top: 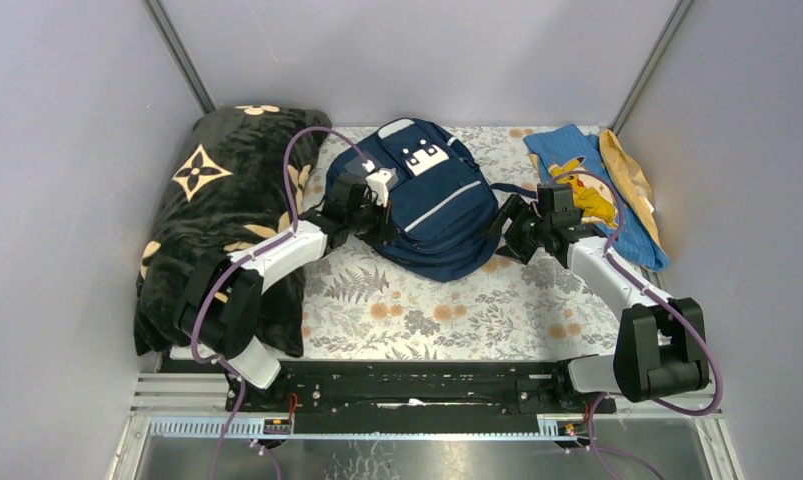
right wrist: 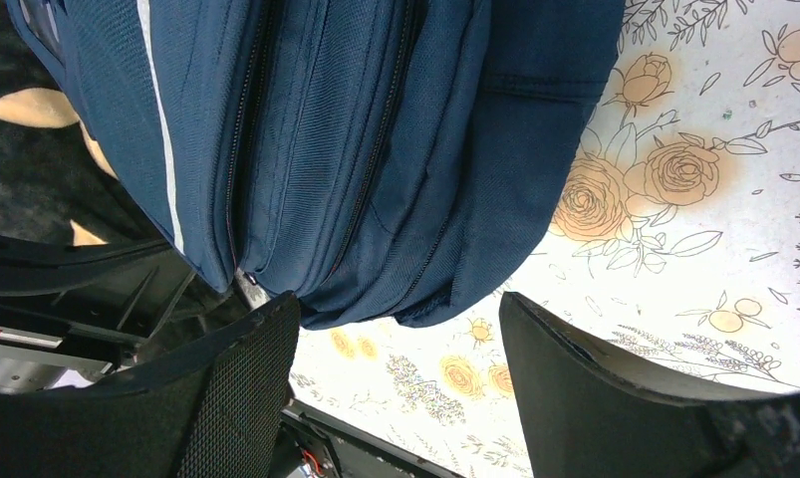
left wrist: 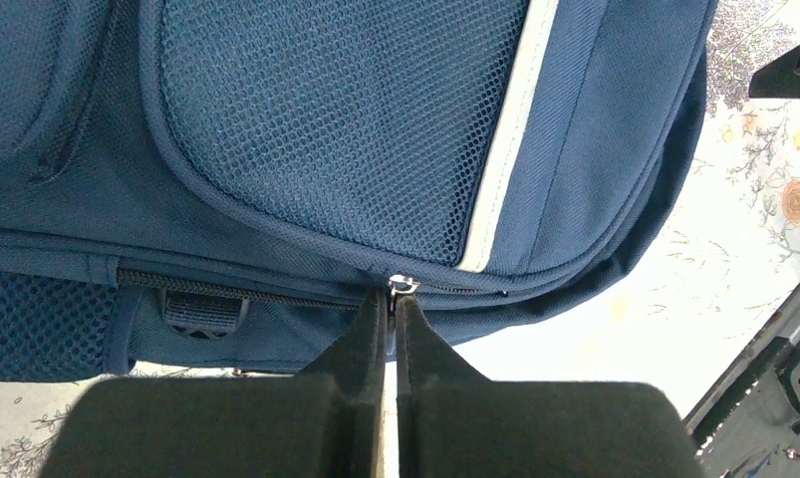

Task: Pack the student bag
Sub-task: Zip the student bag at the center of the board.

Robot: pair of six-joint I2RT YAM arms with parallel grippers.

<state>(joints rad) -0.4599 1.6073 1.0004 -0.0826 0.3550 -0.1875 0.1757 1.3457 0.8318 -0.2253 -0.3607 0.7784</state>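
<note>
Left wrist: navy student bag (left wrist: 326,129), pale stripe; left gripper (left wrist: 394,301) pinching zipper pull (left wrist: 402,285); right gripper (right wrist: 398,307) spread.

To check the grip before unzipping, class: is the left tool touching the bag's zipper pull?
Touching. The left wrist view shows the left tool shut, its tips meeting the metal zipper pull on the bag with no gap.

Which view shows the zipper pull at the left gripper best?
Left wrist: the zipper pull sits at the shut left gripper tips on the student bag. Top external hides it behind that gripper; right wrist shows only zipper tracks.
</note>
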